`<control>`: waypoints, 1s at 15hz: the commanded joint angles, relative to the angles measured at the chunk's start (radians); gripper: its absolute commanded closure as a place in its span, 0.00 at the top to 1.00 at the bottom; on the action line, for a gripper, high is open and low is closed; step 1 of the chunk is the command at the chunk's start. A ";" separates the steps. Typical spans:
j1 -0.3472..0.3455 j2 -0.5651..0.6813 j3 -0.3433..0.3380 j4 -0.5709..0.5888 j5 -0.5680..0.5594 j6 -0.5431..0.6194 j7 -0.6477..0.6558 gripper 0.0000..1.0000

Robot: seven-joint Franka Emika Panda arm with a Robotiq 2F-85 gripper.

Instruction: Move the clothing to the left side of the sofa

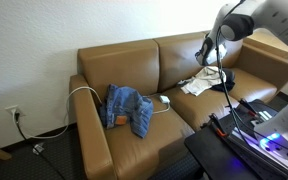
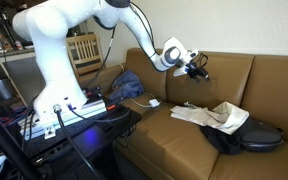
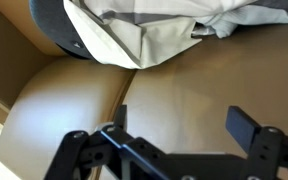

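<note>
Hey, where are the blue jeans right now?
In an exterior view the blue jeans lie crumpled on the sofa seat nearest the picture's left edge, well apart from the white shirt and dark top.

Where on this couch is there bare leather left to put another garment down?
Free: the stretch of sofa seat between the jeans and the white shirt, except a white cable end near the jeans. The open hand hangs above the shirt's edge. Crowded: where the shirt and dark top overlap.
</note>
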 commanded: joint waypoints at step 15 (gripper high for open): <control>-0.174 0.278 -0.037 0.382 -0.097 -0.537 0.434 1.00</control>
